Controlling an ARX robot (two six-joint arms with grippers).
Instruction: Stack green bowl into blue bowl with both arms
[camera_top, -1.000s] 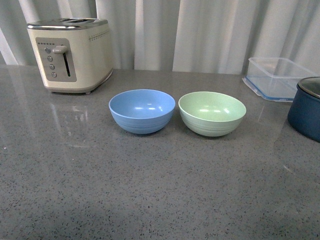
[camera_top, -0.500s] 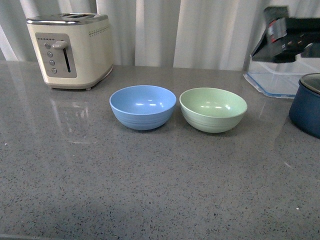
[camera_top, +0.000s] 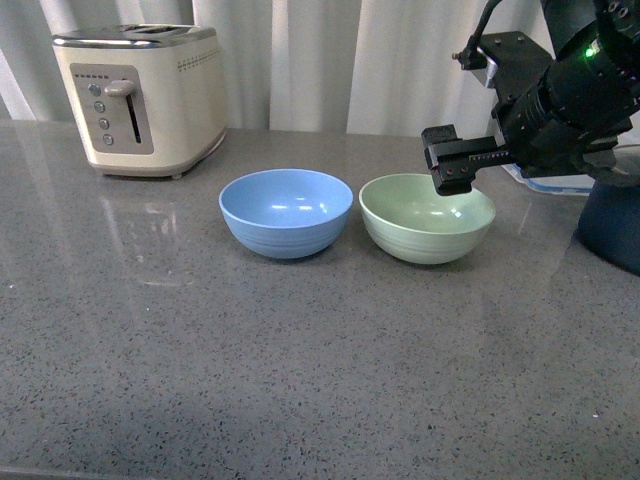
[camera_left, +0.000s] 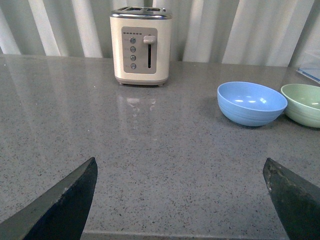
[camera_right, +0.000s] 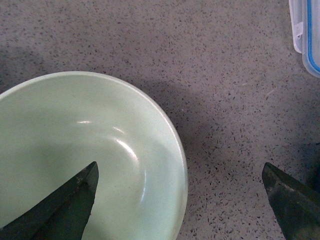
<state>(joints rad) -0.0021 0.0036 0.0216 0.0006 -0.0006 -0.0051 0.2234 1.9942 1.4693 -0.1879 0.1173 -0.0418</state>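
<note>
The green bowl (camera_top: 425, 222) stands upright on the grey counter, right beside the blue bowl (camera_top: 285, 212), which is to its left. My right gripper (camera_top: 450, 168) hangs open just above the green bowl's far right rim. In the right wrist view the bowl's rim (camera_right: 177, 150) runs between the wide-apart fingertips (camera_right: 75, 200), one over the bowl's inside, one over the counter. My left gripper (camera_left: 180, 200) is open and empty, high at the counter's near edge well short of both bowls; the blue bowl (camera_left: 251, 102) and green bowl (camera_left: 304, 102) show ahead of it. The left arm is out of the front view.
A cream toaster (camera_top: 140, 98) stands at the back left. A clear container with a blue-edged lid (camera_right: 306, 35) and a dark navy pot (camera_top: 612, 230) sit at the right, behind and under my right arm. Curtains hang behind the grey counter (camera_top: 300, 360).
My right arm has come in from the upper right and down to the green bowl's rim. A second ago it already showed at the upper right. The bowls have not moved.
</note>
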